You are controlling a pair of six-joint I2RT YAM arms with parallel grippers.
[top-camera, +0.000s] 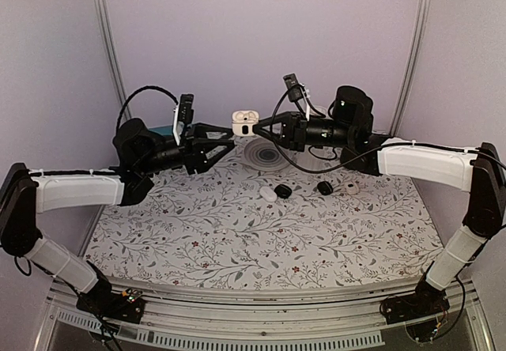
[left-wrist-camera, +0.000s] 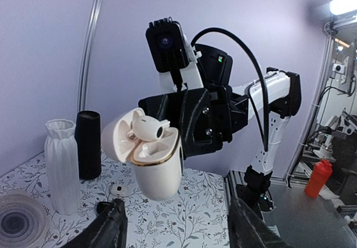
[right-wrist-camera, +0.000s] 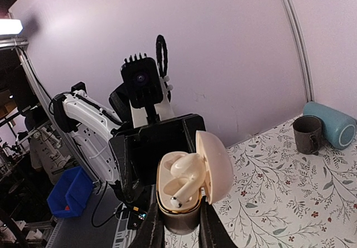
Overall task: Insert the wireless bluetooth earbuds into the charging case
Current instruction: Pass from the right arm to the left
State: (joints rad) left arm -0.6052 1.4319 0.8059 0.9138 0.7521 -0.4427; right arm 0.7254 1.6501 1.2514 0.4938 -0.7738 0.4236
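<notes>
Overhead, the floral tabletop (top-camera: 237, 240) lies beneath both arms, which meet above the middle of its far edge; the left gripper (left-wrist-camera: 178, 231) faces the case with jaws spread wide, touching nothing; the right gripper (right-wrist-camera: 183, 228) has its jaws pinching the lower body of the charging case (right-wrist-camera: 187, 203), held upright in the air, lid flipped open; one of the wireless bluetooth earbuds (right-wrist-camera: 183, 178) lies loose across its open top, not seated in a well.
</notes>
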